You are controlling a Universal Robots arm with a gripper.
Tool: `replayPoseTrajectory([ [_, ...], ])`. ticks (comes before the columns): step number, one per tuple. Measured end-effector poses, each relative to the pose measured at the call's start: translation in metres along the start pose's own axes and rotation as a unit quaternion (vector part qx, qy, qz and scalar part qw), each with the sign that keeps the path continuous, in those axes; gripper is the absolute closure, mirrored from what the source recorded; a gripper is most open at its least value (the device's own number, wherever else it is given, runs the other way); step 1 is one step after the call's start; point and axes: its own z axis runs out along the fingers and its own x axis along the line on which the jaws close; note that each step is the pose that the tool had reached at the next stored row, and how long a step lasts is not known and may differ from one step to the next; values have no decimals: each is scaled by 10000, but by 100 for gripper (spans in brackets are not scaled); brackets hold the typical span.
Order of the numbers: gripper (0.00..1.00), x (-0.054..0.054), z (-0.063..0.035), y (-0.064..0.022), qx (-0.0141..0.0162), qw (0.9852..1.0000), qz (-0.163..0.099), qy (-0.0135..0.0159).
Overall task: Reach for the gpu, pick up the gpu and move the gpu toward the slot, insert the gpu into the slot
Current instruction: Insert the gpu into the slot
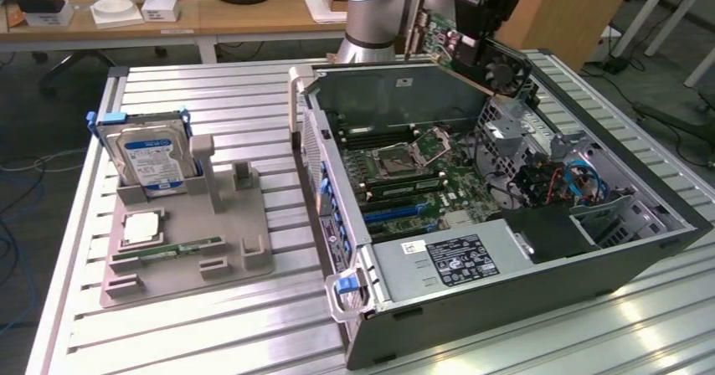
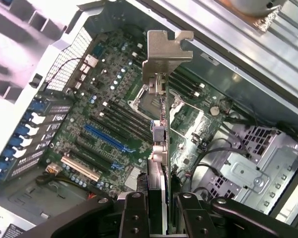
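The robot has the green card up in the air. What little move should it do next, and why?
Probably ease the gpu sideways toward the blue slot before lowering it. The gripper is clamped on it, and it hangs above the open case. In the wrist view its edge seems to sit over the processor socket, not over the slot.

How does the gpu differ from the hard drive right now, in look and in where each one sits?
The gpu is a green board with a silver bracket; the hard drive is a silver box with a blue label. The gpu hangs tilted in the gripper above the open case; the hard drive stands upright in the grey holder. Shared: neither is fitted in the case.
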Motion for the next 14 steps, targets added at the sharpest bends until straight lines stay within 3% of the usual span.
replayPoseTrajectory([
  [7,73,0,2,0,-17,9989,-463,4],
  [14,73,0,4,0,-36,9953,-967,7],
])
